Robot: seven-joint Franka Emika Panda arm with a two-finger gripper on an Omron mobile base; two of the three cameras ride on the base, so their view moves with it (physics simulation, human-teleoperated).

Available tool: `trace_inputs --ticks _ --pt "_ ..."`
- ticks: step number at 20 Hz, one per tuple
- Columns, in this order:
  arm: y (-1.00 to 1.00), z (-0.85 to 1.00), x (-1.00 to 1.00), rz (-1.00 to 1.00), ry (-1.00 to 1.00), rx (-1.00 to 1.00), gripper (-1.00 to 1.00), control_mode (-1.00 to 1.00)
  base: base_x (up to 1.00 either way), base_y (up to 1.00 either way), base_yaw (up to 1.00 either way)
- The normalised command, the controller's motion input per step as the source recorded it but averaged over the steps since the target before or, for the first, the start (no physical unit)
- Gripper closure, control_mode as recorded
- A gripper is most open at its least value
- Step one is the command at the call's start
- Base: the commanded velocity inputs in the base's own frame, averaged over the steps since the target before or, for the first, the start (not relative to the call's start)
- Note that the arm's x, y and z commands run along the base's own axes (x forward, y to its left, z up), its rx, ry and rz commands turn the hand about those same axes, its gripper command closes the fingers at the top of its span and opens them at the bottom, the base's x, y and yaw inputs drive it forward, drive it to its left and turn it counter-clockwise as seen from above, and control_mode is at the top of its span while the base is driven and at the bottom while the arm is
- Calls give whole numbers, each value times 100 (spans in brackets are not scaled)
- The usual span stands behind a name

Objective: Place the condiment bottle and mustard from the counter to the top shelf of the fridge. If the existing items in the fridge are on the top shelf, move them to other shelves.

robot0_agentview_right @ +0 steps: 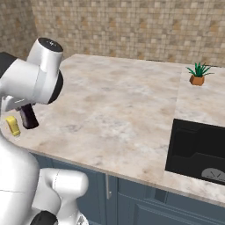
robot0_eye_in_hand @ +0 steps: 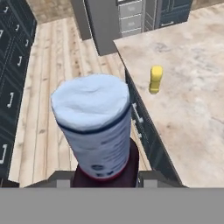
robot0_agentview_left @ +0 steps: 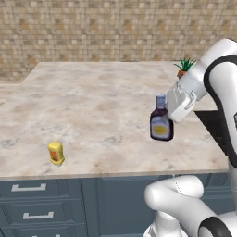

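My gripper (robot0_agentview_left: 172,116) is shut on the condiment bottle (robot0_agentview_left: 161,122), a dark bottle with a blue cap and orange-yellow label, held upright in the air in front of the counter (robot0_agentview_left: 92,106), over the floor. In the hand view the bottle (robot0_eye_in_hand: 92,127) stands large between the fingertips (robot0_eye_in_hand: 146,177). Its dark lower part (robot0_agentview_right: 28,116) shows under my arm in the right base view. The mustard (robot0_agentview_left: 56,152) (robot0_agentview_right: 13,126) (robot0_eye_in_hand: 155,78), squat and yellow, stands near the counter's front edge, to the left of the bottle. A tall grey cabinet (robot0_eye_in_hand: 103,30) beyond the counter's end looks like the fridge.
A small potted plant (robot0_agentview_left: 184,66) (robot0_agentview_right: 197,74) sits at the counter's back right. A black recessed panel (robot0_agentview_right: 197,149) lies at the right front. Dark drawers with silver handles (robot0_agentview_left: 32,203) run under the counter. Wooden floor (robot0_eye_in_hand: 52,87) and dark cabinets (robot0_eye_in_hand: 8,65) lie beyond.
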Motion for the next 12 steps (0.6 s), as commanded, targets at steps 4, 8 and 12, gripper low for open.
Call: trace_inputs --ticks 4,8,12 --pt "-9 0 -86 2 -6 0 100 -100 0 0 0" --pt "-15 0 -76 0 -5 0 100 -100 0 0 0" --pt "-8 0 -53 0 -2 0 100 -100 0 0 0"
